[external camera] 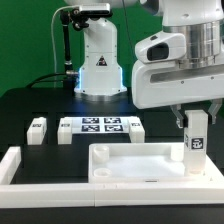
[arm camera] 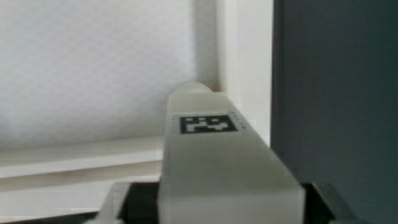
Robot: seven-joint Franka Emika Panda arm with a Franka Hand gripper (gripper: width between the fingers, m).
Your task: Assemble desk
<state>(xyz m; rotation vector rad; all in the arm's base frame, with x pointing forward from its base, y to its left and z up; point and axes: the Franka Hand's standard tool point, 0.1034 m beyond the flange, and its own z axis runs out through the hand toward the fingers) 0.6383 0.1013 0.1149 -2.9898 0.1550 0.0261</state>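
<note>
The gripper (external camera: 195, 117) seems clamped on a leg (external camera: 196, 142), held upright at the tabletop (external camera: 135, 166) corner, likely for seating.

Robotics lab: marker board (external camera: 100, 126), black table (external camera: 30, 105).

End effector (external camera: 194, 120) points down, clamped on a leg block (external camera: 196, 146).
</note>
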